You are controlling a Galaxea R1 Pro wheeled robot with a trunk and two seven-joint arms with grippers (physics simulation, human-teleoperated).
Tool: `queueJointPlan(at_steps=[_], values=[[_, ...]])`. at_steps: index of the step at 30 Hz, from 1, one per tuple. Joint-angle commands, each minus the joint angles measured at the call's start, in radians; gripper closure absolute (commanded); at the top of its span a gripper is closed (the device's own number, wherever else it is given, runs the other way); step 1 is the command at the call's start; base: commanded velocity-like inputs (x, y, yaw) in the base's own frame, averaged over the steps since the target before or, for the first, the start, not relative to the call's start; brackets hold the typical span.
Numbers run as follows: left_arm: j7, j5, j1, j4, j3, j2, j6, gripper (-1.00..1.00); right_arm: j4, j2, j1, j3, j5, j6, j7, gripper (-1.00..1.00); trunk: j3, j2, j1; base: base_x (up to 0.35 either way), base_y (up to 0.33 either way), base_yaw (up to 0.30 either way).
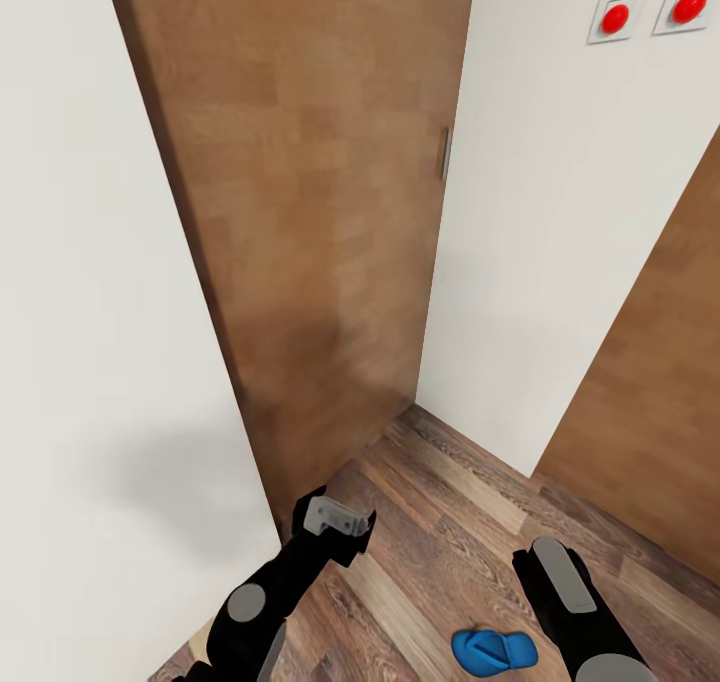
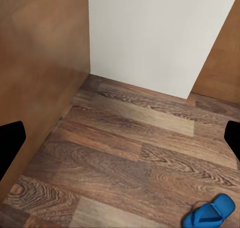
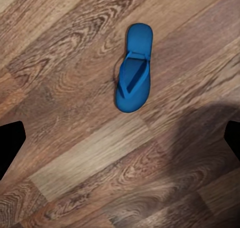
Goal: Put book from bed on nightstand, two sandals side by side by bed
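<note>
White walls [image 1: 90,262] and a brown wood door panel [image 1: 320,212] with a slim metal handle [image 1: 445,154] form a corner ahead. Two red round wall switches [image 1: 652,9] sit on the white wall at upper right. The wood-plank floor [image 1: 440,552] carries one blue sandal [image 1: 493,651], lying flat between the two arms, just beside the right arm. Left gripper [image 1: 335,522]: fingers spread apart, holding nothing. Right gripper [image 3: 120,138]: fingertips at opposite frame edges, apart, above the sandal [image 3: 134,67].
</note>
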Motion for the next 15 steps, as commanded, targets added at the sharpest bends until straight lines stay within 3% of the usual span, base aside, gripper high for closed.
queueJointPlan(at_steps=[1, 5, 8, 11, 15], values=[[-0.008, -0.01, 0.0, -0.002, 0.002, 0.0, 0.004, -1.0, -0.002, 0.0, 0.0, -0.002, 0.0, 0.01, -0.005, -1.0, -0.004, -0.008, 0.004, 0.0, 0.0, 0.0], [-0.051, 0.014, 0.0, -0.004, 0.015, 0.031, 0.005, -1.0, -0.002, 0.0, -0.001, -0.001, 0.0, 0.01, -0.005, -1.0, -0.007, -0.015, 0.008, 0.0, 0.0, 0.0], [-0.237, 0.112, 0.0, -0.007, 0.077, 0.1, 0.006, -1.0, -0.002, 0.0, 0.0, -0.002, 0.0, 0.01, -0.005, -1.0, -0.007, -0.015, 0.008, 0.0, 0.0, 0.0], [-0.397, 0.162, 0.0, -0.008, 0.147, 0.137, 0.008, -1.0, -0.002, 0.0, 0.0, -0.001, 0.0, 0.01, -0.005, -1.0, -0.007, -0.015, 0.008, 0.0, 0.0, 0.0], [-0.46, 0.175, 0.0, -0.009, 0.179, 0.149, 0.009, -1.0, -0.002, 0.0, 0.0, -0.001, 0.0, 0.01, -0.005, -1.0, -0.007, -0.015, 0.008, 0.0, 0.0, 0.0]])
